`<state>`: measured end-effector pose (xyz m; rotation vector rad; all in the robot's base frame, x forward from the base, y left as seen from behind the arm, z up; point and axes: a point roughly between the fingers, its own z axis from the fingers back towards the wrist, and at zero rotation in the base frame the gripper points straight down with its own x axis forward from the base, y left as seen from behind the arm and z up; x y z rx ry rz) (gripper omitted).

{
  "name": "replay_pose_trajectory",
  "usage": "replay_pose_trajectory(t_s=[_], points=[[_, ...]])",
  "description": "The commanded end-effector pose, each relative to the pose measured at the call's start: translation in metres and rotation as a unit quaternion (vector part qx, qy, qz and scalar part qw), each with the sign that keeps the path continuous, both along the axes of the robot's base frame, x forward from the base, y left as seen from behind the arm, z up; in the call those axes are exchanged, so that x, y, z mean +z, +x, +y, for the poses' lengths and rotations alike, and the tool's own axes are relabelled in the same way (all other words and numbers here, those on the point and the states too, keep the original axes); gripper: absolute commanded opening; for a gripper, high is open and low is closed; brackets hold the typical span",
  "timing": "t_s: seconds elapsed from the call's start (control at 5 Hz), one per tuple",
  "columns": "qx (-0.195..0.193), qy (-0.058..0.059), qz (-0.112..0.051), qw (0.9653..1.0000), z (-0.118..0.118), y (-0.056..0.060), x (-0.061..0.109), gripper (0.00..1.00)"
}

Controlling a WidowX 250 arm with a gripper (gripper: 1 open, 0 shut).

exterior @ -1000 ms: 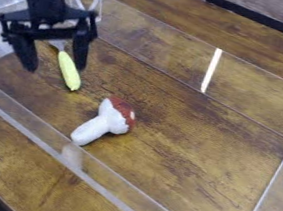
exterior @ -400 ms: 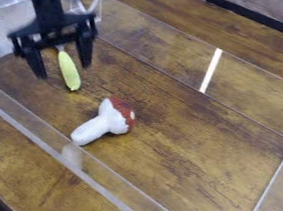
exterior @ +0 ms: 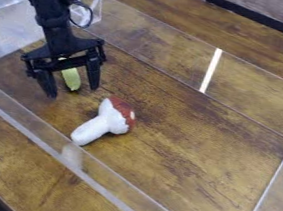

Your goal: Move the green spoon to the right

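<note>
The green spoon [exterior: 69, 76] is a slim yellow-green utensil lying on the wooden table at the left. My black gripper [exterior: 66, 79] points down over it with its jaws open, one finger [exterior: 37, 78] left of the spoon and the other on its right. The fingertips are low, near the table surface. Part of the spoon is hidden behind the gripper.
A white mushroom toy with a reddish-brown cap [exterior: 103, 120] lies just right of and in front of the gripper. Clear plastic walls [exterior: 212, 70] border the wooden work area at the back and front. Open wood extends to the right.
The gripper has come down and shifted slightly right and toward the camera, so its open fingers now straddle the spoon. The spoon and mushroom have not moved.
</note>
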<state>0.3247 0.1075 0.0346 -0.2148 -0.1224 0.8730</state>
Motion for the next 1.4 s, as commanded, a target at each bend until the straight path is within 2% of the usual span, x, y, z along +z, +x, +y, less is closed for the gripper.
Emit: replay_pose_trajectory(t_s=[0.0, 0.4, 0.6, 0.8, 1.0, 1.2], points=[[-0.004, 0.001, -0.025, 0.9997, 0.007, 0.011, 0.021, 1.0], [-0.018, -0.012, -0.02, 0.9996, 0.001, 0.022, 0.026, 1.0], [-0.022, -0.019, -0.014, 0.9995, 0.004, 0.023, 0.018, 1.0], [-0.028, -0.026, -0.009, 0.9993, 0.008, 0.025, 0.011, 0.0], [-0.032, -0.029, -0.005, 0.999, 0.013, 0.03, 0.009, 0.0], [-0.04, -0.025, -0.003, 0.9989, 0.02, 0.033, 0.008, 0.0]])
